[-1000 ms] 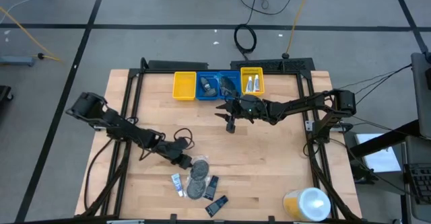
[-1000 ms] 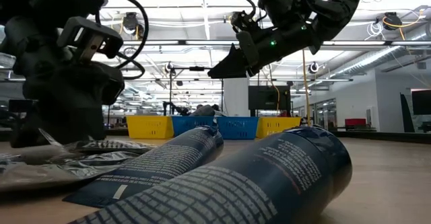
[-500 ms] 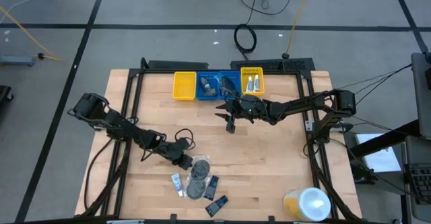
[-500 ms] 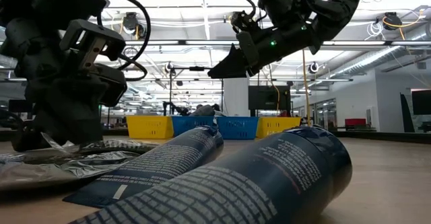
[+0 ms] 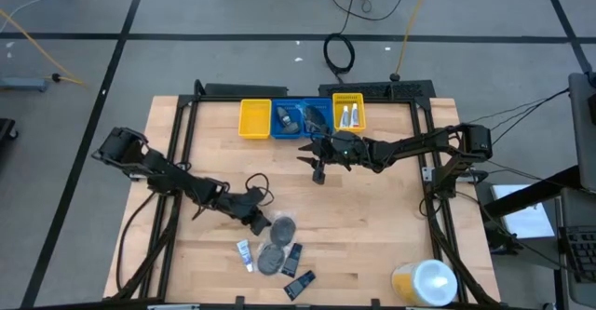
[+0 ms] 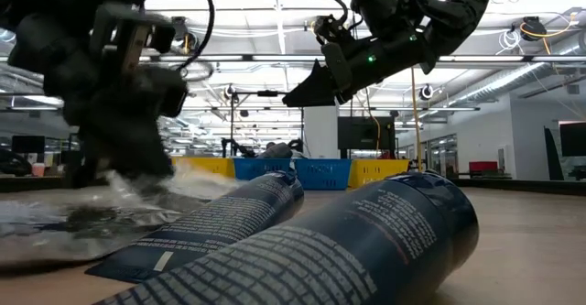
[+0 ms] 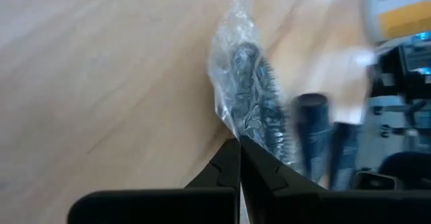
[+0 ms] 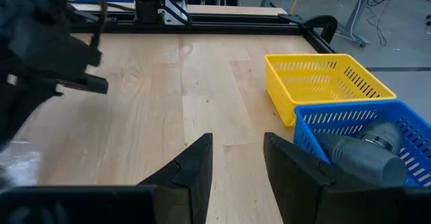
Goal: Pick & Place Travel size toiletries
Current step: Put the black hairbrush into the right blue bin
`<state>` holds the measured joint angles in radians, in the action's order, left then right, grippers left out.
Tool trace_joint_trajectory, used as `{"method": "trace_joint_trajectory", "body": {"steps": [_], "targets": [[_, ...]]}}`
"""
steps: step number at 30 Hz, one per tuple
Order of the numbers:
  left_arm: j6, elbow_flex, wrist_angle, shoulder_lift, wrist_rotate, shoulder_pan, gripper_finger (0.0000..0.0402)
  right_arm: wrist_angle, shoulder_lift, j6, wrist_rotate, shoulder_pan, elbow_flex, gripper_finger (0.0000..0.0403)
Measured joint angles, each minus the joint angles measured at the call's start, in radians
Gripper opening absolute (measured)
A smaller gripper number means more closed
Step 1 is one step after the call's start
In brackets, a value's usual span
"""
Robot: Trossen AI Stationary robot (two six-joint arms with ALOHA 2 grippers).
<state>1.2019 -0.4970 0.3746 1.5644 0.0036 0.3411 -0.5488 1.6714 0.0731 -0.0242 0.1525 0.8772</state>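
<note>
Well, we see a big wooden table (image 5: 372,226) from above, and we use it like a clock face.

The biggest thing on it is the large yellow container (image 5: 424,282) with a white lid, down at 5 o'clock by the edge.

At 12 o'clock four bins sit in a row, touching each other. We see one yellow bin (image 5: 254,118), then two blue bins (image 5: 300,120) with grey things inside, then another yellow bin (image 5: 348,113) with two small white tubes (image 5: 348,117) in it.

The right gripper (image 5: 318,174) hangs over the middle of the table, just below the blue bins. Its two fingers are spread apart and hold nothing.

The left gripper (image 5: 259,219) is low, at about 7 o'clock. Its fingers are pinched tight on the edge of a clear packet (image 5: 282,224) with a round black piece inside. The packet lies just beside the gripper, at its 3 o'clock side.

The other toiletries lie near 6 o'clock, close together. There is a second round piece (image 5: 272,260), a dark mini bottle (image 5: 294,254), a small white-and-blue tube (image 5: 244,252) and another dark mini bottle nearest the edge.
</note>
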Motion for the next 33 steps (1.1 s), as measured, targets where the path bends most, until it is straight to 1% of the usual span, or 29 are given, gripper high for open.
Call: {"method": "trace_joint_trajectory", "body": {"steps": [5, 12, 18, 22, 24, 26, 29, 33], "targets": [[-0.077, 0.001, -0.028, -0.06, -0.015, -0.028, 0.0, 0.0, 0.0, -0.001, 0.0, 0.0, 0.0, 0.0128], [-0.184, -0.001, -0.094, -0.175, -0.041, -0.068, 0.0, 0.0, 0.0, -0.008, 0.001, 0.0, 0.0, 0.0128], [-0.254, -0.001, -0.194, -0.281, -0.084, -0.095, 0.0, 0.0, 0.0, -0.008, 0.004, 0.0, 0.0, 0.0128], [-0.341, -0.007, -0.209, -0.338, -0.1, -0.115, 0.0, -0.001, 0.0, -0.008, 0.06, 0.0, 0.0, 0.0128], [-0.391, -0.041, -0.277, -0.358, -0.102, -0.123, 0.0, -0.005, 0.0, -0.009, 0.109, 0.0, 0.0, 0.0128], [-0.436, -0.102, -0.384, -0.365, -0.108, -0.131, 0.0, -0.01, 0.0, -0.009, 0.155, 0.0, 0.0, 0.0128], [-0.508, -0.217, -0.578, -0.363, -0.136, -0.139, 0.0, -0.02, 0.0, -0.009, 0.188, 0.0, 0.0, 0.0128], [-0.614, -0.336, -0.717, -0.355, -0.162, -0.144, 0.0, -0.04, 0.0, -0.02, 0.219, 0.0, 0.0, 0.0128]]}}
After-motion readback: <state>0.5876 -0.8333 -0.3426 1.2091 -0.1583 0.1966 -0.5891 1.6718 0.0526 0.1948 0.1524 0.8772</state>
